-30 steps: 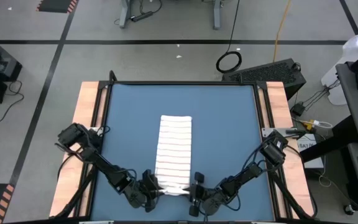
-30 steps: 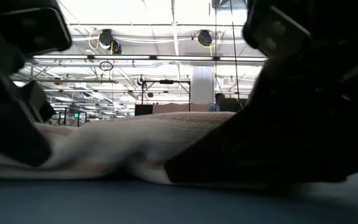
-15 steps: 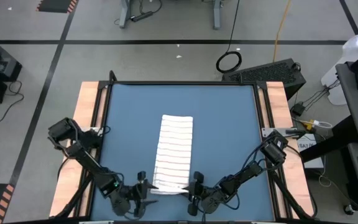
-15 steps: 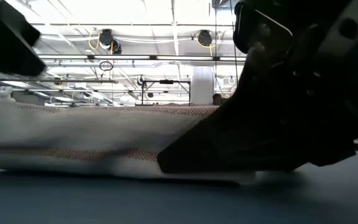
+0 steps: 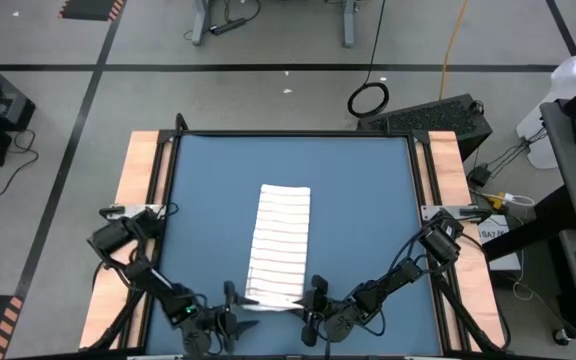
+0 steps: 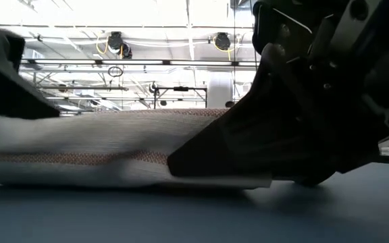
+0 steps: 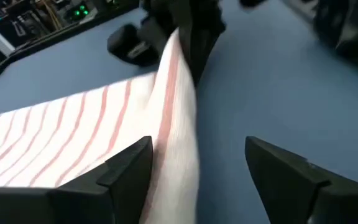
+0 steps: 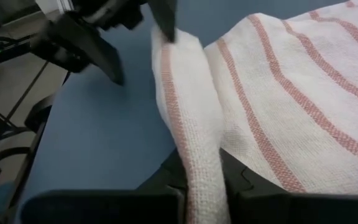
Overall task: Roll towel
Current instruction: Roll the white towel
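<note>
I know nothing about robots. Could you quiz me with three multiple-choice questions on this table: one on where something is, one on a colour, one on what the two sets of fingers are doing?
1. Where does the thin white striped cloth towel lie on the blue tabletop?
A. at the far edge
B. down the middle, reaching toward the near edge
C. hanging off the left side

2. What colour are the towel's stripes in the wrist views?
A. green
B. reddish
C. yellow

3. How do the fingers stand?
A. both sets open
B. both sets shut on the towel
C. the left gripper open, the right gripper shut on the towel's near end

Answers:
1. B: the high view shows it lengthwise in the centre.
2. B: both wrist views show red lines.
3. C: the left fingers are spread around the cloth; the right wrist view shows the edge pinched.
</note>
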`<move>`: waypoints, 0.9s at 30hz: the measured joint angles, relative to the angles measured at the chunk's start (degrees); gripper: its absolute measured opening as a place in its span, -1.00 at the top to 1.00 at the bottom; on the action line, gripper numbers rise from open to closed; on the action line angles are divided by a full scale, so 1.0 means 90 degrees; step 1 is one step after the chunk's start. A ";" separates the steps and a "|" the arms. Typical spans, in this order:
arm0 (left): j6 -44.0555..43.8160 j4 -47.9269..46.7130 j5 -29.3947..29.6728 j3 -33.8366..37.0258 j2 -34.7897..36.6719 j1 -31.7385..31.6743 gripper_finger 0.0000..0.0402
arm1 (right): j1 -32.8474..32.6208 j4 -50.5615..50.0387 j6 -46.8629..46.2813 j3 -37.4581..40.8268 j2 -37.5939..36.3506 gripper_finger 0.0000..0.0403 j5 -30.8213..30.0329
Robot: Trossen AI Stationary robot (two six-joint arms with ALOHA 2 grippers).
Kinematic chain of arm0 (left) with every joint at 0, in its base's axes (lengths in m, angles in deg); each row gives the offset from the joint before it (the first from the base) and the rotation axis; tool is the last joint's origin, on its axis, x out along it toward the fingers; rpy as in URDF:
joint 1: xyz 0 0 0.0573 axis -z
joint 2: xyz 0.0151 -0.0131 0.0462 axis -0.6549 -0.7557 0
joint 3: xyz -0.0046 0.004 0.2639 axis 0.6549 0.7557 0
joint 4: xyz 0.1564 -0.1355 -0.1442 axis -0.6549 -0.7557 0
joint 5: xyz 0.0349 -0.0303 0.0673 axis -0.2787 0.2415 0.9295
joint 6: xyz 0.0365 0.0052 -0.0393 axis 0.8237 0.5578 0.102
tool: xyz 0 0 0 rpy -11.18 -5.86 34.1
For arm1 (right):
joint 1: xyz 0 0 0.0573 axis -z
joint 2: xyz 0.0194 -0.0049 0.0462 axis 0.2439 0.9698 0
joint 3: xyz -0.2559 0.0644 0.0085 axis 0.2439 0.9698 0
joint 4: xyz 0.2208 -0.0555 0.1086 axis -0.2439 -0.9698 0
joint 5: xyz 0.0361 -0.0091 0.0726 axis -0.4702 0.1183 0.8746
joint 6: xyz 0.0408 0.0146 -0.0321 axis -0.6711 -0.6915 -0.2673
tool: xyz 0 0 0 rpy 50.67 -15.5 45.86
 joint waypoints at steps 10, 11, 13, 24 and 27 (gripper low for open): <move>-0.0253 -0.0596 -0.0225 -0.0017 -0.0060 -0.0304 -0.30 | -0.0002 0.0022 -0.0108 -0.0002 0.0000 0.87 0.0012; -0.0253 -0.0617 -0.0394 -0.0017 -0.0053 -0.0360 -0.29 | -0.0002 0.0022 -0.0125 -0.0002 0.0000 0.87 0.0012; -0.0270 -0.0631 -0.0699 -0.0017 -0.0046 -0.0465 -0.26 | -0.0002 0.0024 -0.0133 -0.0002 -0.0002 0.87 0.0012; -0.1501 -0.0714 -0.0805 -0.0007 -0.0064 -0.0597 0.66 | -0.0056 -0.0040 0.0077 -0.0013 -0.0043 0.73 -0.0039; -0.2496 -0.0783 -0.1107 -0.0010 -0.0028 -0.0698 0.89 | -0.0172 -0.0503 0.0489 0.0000 -0.0218 0.53 -0.0102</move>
